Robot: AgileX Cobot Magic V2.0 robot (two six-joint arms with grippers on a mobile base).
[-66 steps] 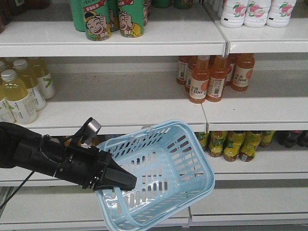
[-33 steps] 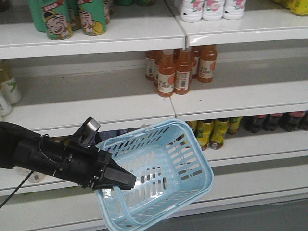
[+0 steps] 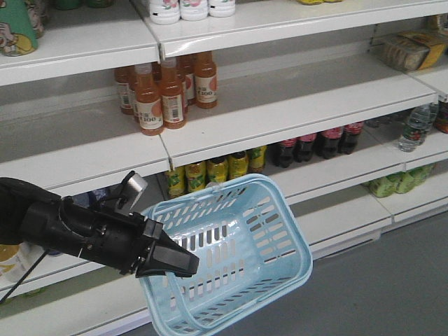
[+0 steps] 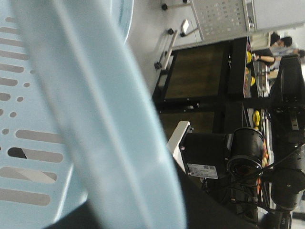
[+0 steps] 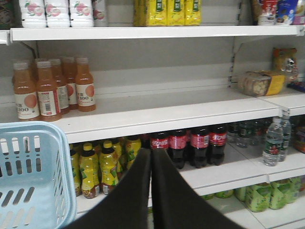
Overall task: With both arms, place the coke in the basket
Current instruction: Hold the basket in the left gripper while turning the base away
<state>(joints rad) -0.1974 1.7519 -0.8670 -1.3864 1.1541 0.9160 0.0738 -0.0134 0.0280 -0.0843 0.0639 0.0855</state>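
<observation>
The coke is on the lower shelf. The light blue basket (image 3: 245, 245) hangs tilted in front of the shelves, with nothing in it. My left gripper (image 3: 183, 264) is shut on its near rim. In the left wrist view the basket's rim (image 4: 95, 119) fills the frame as a blurred band. In the right wrist view a corner of the basket (image 5: 28, 176) shows at the lower left. My right gripper (image 5: 151, 160) is shut with nothing between its black fingers. It points at the shelf and does not show in the front view.
White shelves run across the view. Orange juice bottles (image 5: 47, 90) stand on the middle shelf. Below are yellow bottles (image 5: 100, 167), dark cola bottles with red labels (image 5: 190, 143) and water bottles (image 5: 274, 140). Grey floor (image 3: 378, 294) shows at the lower right.
The front view has shifted to the right along the shelves, so the bottles slid left in the frame. The left gripper and basket keep the same place and hold.
</observation>
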